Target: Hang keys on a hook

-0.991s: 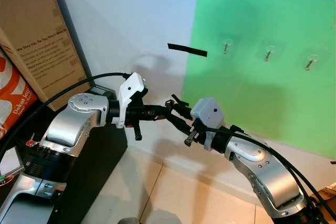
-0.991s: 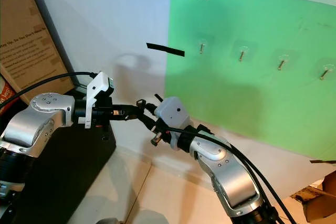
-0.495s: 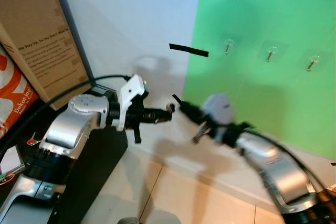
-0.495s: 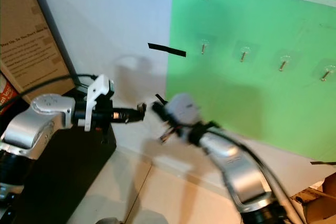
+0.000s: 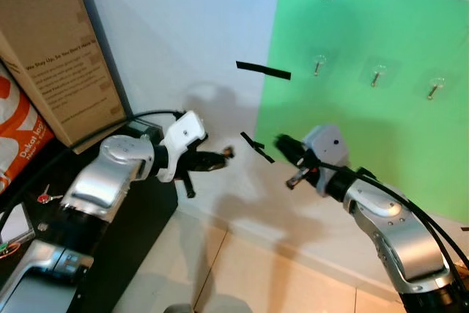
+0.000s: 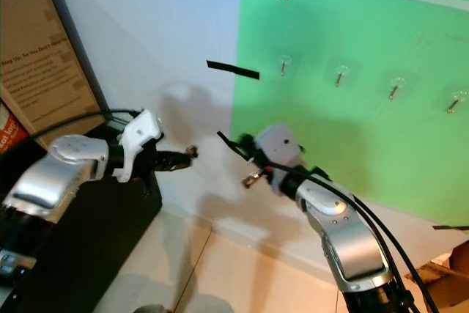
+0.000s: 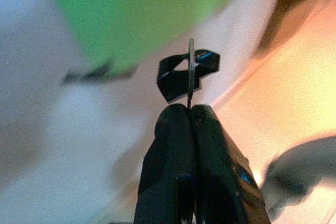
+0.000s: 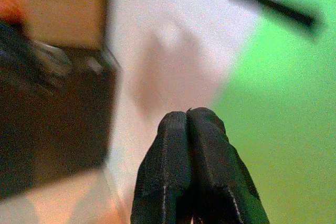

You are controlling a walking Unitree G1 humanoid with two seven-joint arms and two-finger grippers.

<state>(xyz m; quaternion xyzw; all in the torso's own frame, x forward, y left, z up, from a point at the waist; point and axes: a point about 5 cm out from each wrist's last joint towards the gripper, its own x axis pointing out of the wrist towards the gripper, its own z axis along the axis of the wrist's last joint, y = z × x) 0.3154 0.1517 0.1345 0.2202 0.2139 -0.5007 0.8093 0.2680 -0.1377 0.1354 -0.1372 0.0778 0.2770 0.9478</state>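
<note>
My left gripper (image 5: 223,155) reaches right from the black stand, shut on a thin metal key ring (image 7: 190,72) that sticks out edge-on past its fingertips (image 7: 178,116). A black shape (image 7: 176,77) sits just behind the ring; I cannot tell what it is. My right gripper (image 5: 253,144) points left toward it, a short gap away, shut with nothing visible between its fingers (image 8: 176,129). Several small clear hooks (image 6: 283,65) are stuck in a row on the green sheet (image 5: 381,137), above and to the right of both grippers.
A tall cardboard box (image 5: 55,56) and an orange box (image 5: 18,133) stand at the left on a black stand (image 5: 139,218). Black tape strips (image 5: 262,71) are stuck on the white wall. Beige floor tiles (image 5: 242,269) lie below the arms.
A second ago both grippers met at the middle. The right arm has pulled away to the right; the left gripper keeps the ring and has drawn back slightly.
</note>
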